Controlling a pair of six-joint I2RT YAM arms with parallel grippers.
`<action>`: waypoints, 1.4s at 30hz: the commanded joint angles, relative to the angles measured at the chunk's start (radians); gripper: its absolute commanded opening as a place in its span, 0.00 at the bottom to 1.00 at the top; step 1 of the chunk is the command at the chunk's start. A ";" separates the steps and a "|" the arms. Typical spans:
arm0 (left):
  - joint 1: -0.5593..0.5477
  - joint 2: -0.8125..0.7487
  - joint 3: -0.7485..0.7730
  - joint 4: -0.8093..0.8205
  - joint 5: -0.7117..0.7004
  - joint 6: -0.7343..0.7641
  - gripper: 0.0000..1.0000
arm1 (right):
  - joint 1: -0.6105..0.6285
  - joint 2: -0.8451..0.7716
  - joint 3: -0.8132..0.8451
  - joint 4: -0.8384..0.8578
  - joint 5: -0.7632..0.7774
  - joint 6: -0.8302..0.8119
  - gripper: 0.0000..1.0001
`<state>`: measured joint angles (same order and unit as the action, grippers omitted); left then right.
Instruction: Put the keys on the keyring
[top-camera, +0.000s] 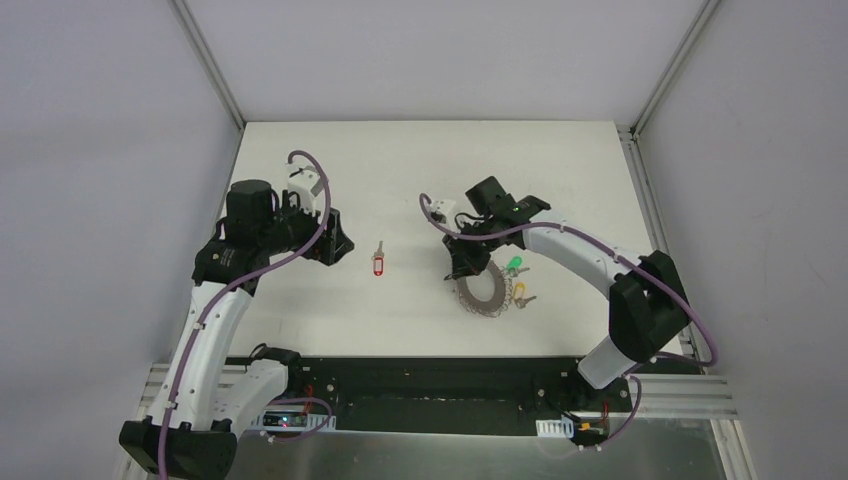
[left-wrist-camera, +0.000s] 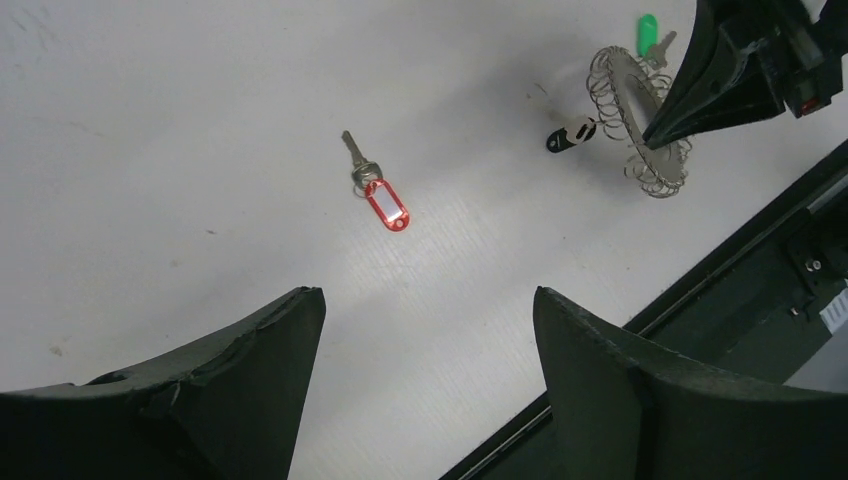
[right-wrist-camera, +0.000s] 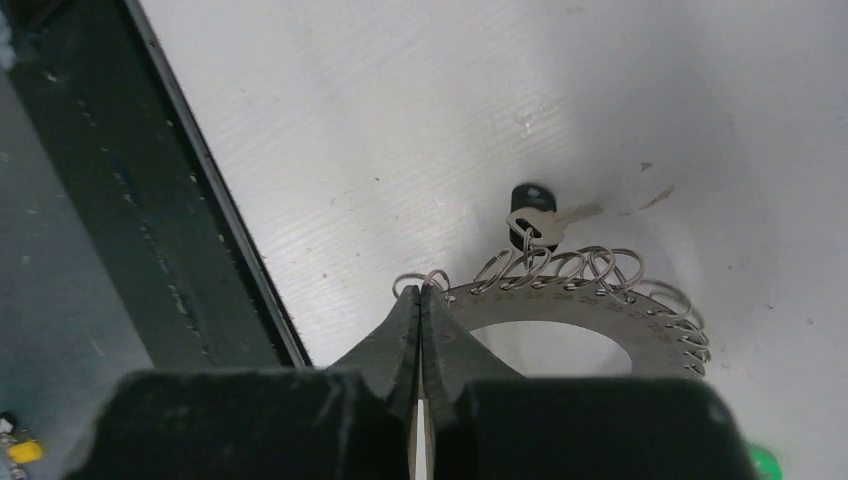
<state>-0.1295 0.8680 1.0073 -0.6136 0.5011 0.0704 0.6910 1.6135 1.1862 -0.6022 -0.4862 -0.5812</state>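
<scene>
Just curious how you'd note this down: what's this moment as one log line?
left tool: open, holding nothing | right tool: shut on keyring rim | red key: lying loose, apart from keyring

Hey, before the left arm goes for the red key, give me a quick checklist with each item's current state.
1. The left end effector is open: ok.
2. The red key lies by itself, nothing touching it: ok.
3. The red key sits between the left fingers: not ok, it lies beyond them.
4. The right end effector is shut on the keyring rim: ok.
5. The black key hangs on one of the keyring's loops: ok.
6. The green key is threaded on: cannot tell.
</scene>
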 joint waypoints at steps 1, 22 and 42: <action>-0.022 0.057 0.053 0.005 0.121 0.025 0.77 | -0.074 -0.066 0.060 -0.045 -0.250 -0.008 0.00; -0.329 0.387 0.382 0.082 0.403 0.081 0.60 | -0.169 -0.115 0.328 -0.007 -0.631 0.151 0.00; -0.364 0.296 0.248 -0.124 0.132 0.316 0.61 | -0.164 -0.192 0.009 -0.021 -0.245 0.022 0.23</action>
<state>-0.4911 1.2285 1.2709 -0.6289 0.7269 0.2844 0.5209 1.5017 1.2640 -0.5831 -0.8619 -0.4580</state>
